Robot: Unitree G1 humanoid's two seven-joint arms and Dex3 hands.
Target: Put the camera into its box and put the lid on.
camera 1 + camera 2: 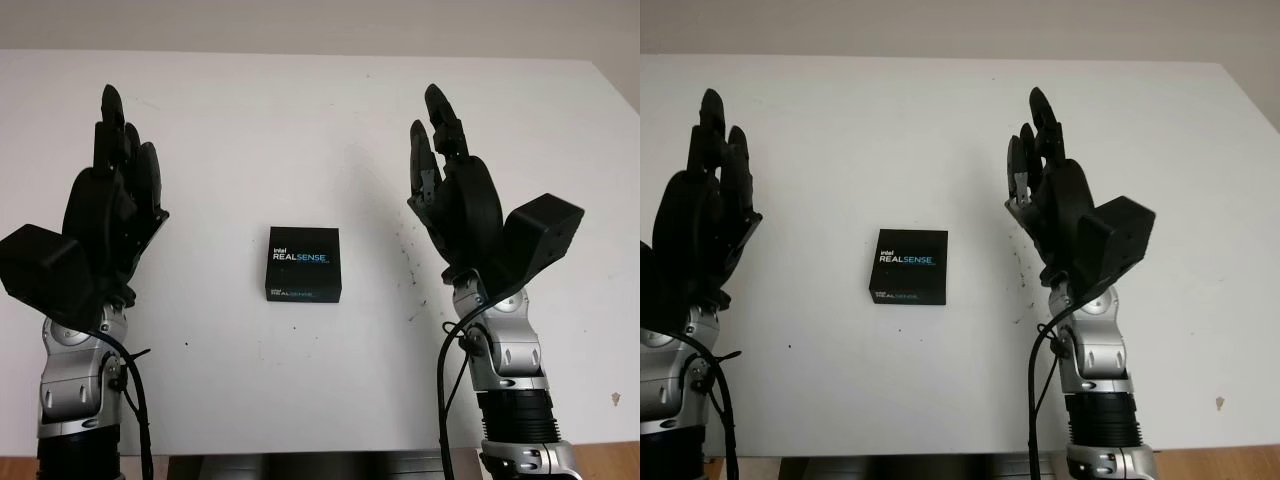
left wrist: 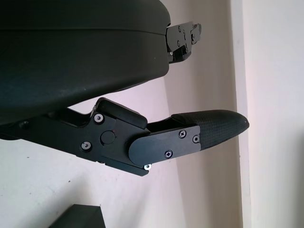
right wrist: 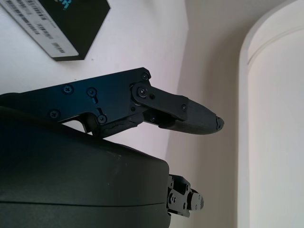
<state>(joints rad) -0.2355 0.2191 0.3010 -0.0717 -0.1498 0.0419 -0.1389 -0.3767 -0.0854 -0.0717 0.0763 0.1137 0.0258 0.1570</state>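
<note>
A black box (image 1: 304, 264) printed "Intel RealSense" sits in the middle of the white table (image 1: 300, 130) with its lid on; a corner of the box (image 3: 61, 23) also appears in the right wrist view. No camera is visible outside it. My left hand (image 1: 122, 150) is raised above the table to the left of the box, open and holding nothing. My right hand (image 1: 438, 140) is raised to the right of the box, also open and holding nothing. Both hands stand well apart from the box.
The table's far edge meets a pale wall (image 1: 320, 25). A few small dark specks (image 1: 410, 270) mark the table surface just right of the box. The table's right edge (image 1: 1255, 100) runs diagonally at the far right.
</note>
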